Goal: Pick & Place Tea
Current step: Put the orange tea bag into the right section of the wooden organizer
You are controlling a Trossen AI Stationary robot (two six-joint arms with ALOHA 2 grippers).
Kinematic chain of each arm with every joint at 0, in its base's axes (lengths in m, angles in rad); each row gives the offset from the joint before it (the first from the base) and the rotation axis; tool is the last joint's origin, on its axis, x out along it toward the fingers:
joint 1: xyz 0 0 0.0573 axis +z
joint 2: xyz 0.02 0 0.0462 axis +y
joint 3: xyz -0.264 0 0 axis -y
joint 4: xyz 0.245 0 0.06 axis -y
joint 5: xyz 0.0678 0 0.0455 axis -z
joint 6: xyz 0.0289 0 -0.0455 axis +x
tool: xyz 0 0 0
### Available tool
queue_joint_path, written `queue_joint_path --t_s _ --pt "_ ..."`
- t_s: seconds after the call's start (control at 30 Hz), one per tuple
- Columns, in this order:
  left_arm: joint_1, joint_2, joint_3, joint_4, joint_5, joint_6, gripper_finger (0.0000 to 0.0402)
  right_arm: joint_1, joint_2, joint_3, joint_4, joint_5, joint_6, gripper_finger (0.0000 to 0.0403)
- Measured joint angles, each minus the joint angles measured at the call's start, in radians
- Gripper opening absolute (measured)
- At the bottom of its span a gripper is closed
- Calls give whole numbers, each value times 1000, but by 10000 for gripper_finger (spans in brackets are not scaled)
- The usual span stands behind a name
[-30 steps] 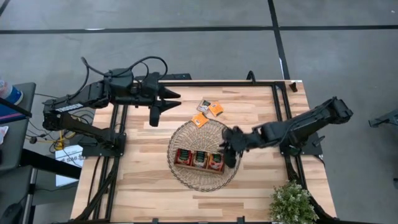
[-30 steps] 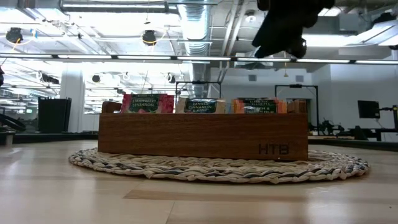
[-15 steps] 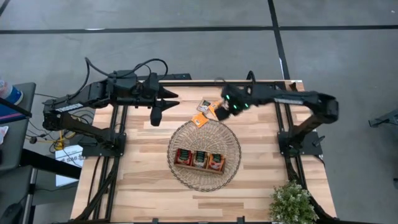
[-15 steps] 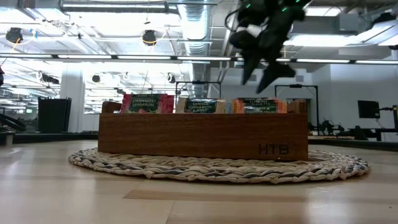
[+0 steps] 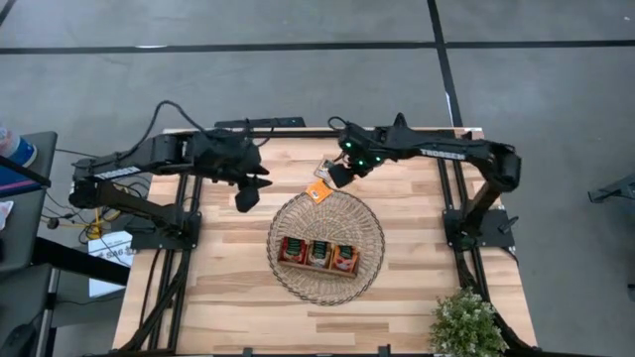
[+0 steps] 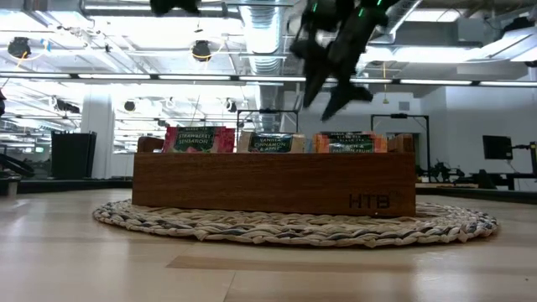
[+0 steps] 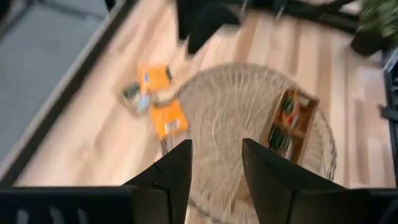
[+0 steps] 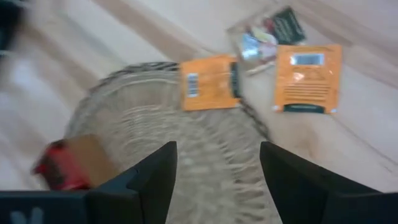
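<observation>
From above, three loose tea sachets lie on the bench by the far rim of the wicker basket; the right pincer hovers over them, and the left pincer descends nearby.

At bench level, the wooden tray holds upright sachets.

The left wrist view shows its fingers parted, empty.

The right wrist view shows parted, empty fingers above an orange sachet overlapping the rim. These packets look light, thin and crinkly; an edge pinch seems wisest.
</observation>
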Motion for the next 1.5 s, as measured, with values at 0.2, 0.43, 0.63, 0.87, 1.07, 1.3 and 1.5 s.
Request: queue_joint_path --t_s 0.2,0.43,0.63,0.87,1.07,1.3,1.5 --pt "79 62 -114 128 120 -156 185 154 -172 2 -17 131 103 216" --pt "168 263 -112 309 157 -338 238 383 -320 2 -11 371 250 216" --pt "215 466 -51 282 179 -340 243 524 -350 2 -11 484 307 216" --pt "217 634 -5 275 158 -348 243 607 -334 1 -6 520 328 216" --pt "230 758 54 269 203 -420 243 632 -323 2 41 526 328 216" --pt "260 853 88 303 196 -450 243 632 -319 1 60 525 328 216" --pt "274 909 88 336 196 -429 243 632 -319 1 79 525 329 216"
